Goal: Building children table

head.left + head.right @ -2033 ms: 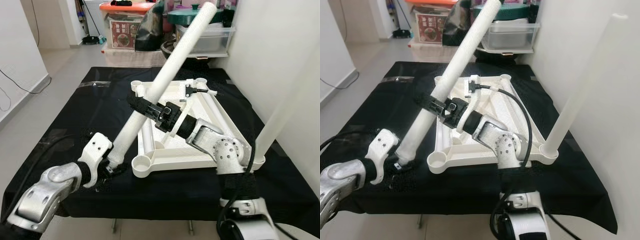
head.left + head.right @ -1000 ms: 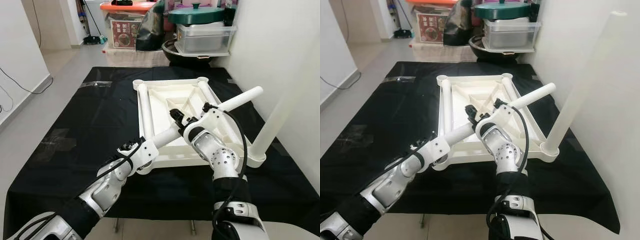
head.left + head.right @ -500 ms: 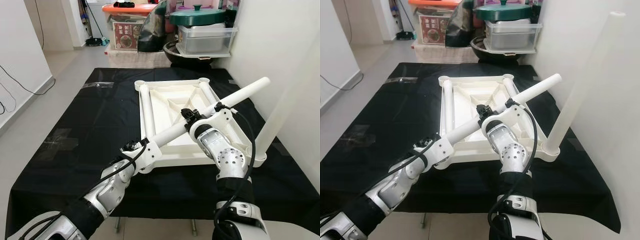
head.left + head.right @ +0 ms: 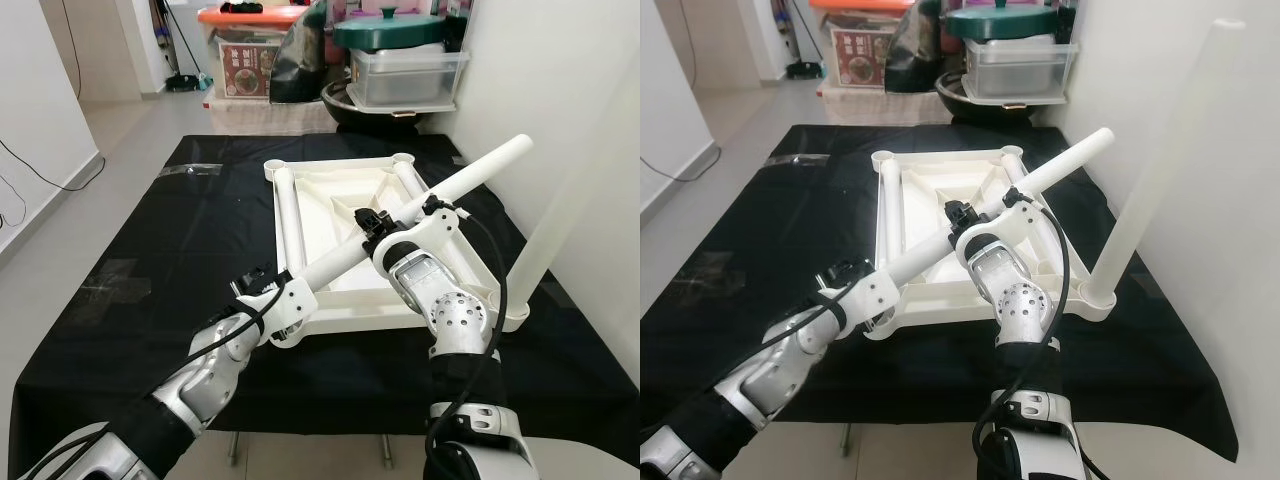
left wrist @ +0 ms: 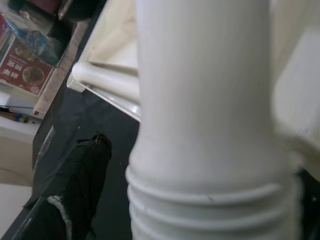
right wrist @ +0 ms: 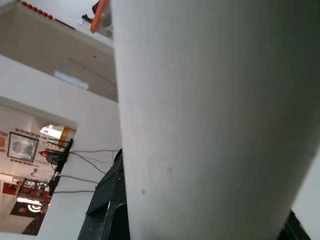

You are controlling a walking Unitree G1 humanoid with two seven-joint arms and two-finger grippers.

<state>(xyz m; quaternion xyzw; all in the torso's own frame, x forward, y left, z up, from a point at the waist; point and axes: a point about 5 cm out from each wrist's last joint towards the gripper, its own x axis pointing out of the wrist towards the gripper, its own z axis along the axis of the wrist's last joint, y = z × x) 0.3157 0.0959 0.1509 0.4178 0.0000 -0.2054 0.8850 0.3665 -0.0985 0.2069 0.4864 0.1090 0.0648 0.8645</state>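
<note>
Left gripper [image 4: 262,300]: I'm open around the threaded low end of the white table leg [image 4: 400,225], right over the near-left corner socket [image 4: 285,335].
Right gripper [image 4: 375,228]: my fingers are closed round the leg's middle.
Leg axis: slants up and away to my right, not upright.
Upturned tabletop [image 4: 330,195]: flat on the black cloth [image 4: 150,240].
Fitted leg [image 4: 1150,170]: stands in the near-right corner.
Next, I reckon: swing the top upright, thread it in.

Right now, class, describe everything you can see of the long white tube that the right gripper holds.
The long white plastic tube is a smooth round table leg with a ribbed, threaded end. It lies tilted, slanting up toward the robot's right above the upturned white table frame. The left gripper is open around its lower threaded end near the frame's near-left corner socket; the right gripper clamps its middle.
</note>
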